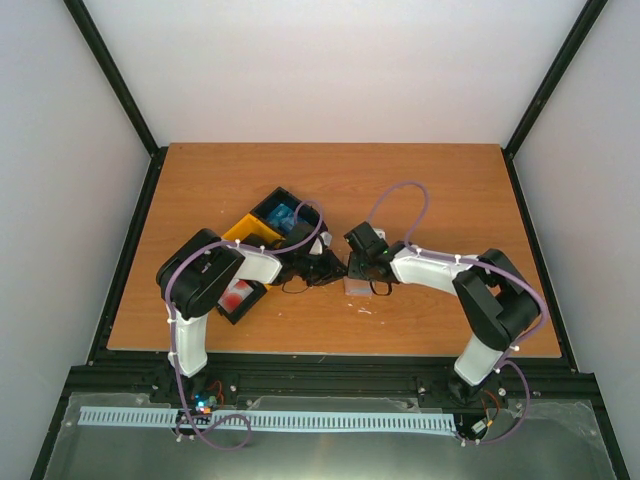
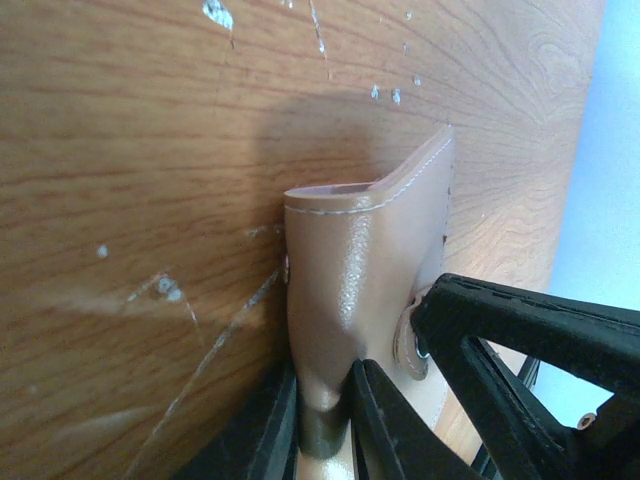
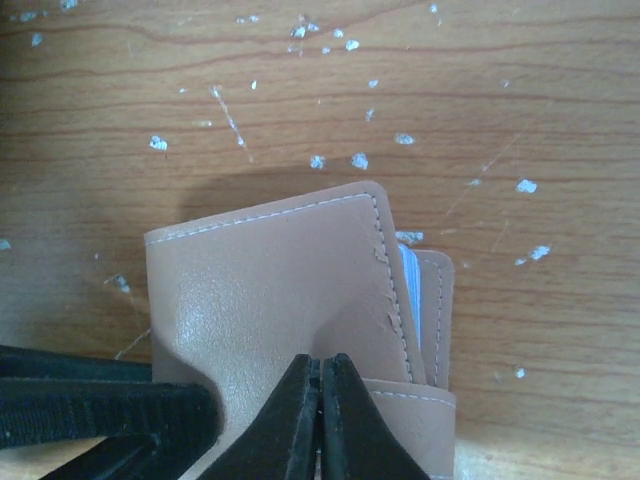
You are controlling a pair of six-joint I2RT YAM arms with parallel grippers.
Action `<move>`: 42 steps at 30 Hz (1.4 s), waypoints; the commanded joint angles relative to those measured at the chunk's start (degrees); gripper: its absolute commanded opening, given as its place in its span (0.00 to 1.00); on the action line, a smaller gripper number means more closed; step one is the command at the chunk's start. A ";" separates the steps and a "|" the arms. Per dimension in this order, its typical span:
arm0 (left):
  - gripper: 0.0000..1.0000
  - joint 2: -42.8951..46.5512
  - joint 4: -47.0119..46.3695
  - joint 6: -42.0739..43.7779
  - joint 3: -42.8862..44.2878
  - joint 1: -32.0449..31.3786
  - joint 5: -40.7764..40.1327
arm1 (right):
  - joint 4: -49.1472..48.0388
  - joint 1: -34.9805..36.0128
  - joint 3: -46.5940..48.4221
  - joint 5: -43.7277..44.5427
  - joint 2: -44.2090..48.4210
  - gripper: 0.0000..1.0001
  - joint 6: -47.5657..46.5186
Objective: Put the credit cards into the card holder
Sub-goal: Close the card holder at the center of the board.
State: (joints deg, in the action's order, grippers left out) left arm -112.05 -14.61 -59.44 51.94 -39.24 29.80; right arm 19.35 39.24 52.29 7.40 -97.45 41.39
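Observation:
The tan card holder (image 1: pixel 357 286) lies folded on the table between both grippers. My left gripper (image 2: pixel 325 420) is shut on one edge of the card holder (image 2: pixel 350 280), which bulges up between its fingers. My right gripper (image 3: pixel 322 365) is shut with its tips together against the card holder's cover (image 3: pixel 270 290); nothing shows between them. A blue-white credit card edge (image 3: pixel 410 290) peeks from under the cover. Other things sit in the bins: a blue one (image 1: pixel 282 215) and a red-and-white one (image 1: pixel 238 295). In the top view the left gripper (image 1: pixel 328 272) and right gripper (image 1: pixel 360 265) meet at the holder.
A yellow and black bin (image 1: pixel 250 228) stands behind the left arm, and a black bin (image 1: pixel 245 312) lies under its forearm. The right gripper's black fingers (image 2: pixel 520 330) cross the left wrist view close beside the holder. The table's front edge runs just before the arms.

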 commanded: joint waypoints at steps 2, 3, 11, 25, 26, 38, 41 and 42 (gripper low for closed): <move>0.17 -4.44 10.99 1.57 -2.63 -1.10 -3.69 | -2.29 1.61 -7.08 4.55 -10.54 0.03 3.01; 0.16 -4.41 10.98 1.53 -2.69 -1.10 -3.68 | -3.28 1.59 -7.79 4.83 -10.86 0.03 3.42; 0.17 -3.96 11.08 1.67 -3.10 -1.10 -3.91 | 0.53 1.30 -1.57 2.16 -1.86 0.04 -0.26; 0.16 -3.46 10.92 1.83 -3.43 -1.09 -4.11 | 6.91 1.02 4.07 1.23 3.89 0.10 -3.26; 0.17 -3.49 10.90 1.82 -3.38 -1.10 -4.11 | 7.08 1.01 4.09 1.23 4.08 0.10 -3.27; 0.17 -3.77 10.75 1.71 -3.38 -1.10 -4.08 | 7.45 0.88 1.20 0.19 5.67 0.12 0.27; 0.16 -3.74 10.74 1.68 -3.41 -1.10 -4.14 | 6.18 0.46 -0.09 -0.86 5.90 0.13 2.13; 0.16 -3.72 10.73 1.66 -3.41 -1.10 -4.06 | 5.53 0.28 -0.70 -1.36 6.07 0.13 2.67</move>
State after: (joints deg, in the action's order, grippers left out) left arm -111.92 -14.79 -59.37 51.77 -39.29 29.61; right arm 26.55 40.10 53.58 7.62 -92.71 41.06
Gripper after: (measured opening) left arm 0.164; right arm 0.124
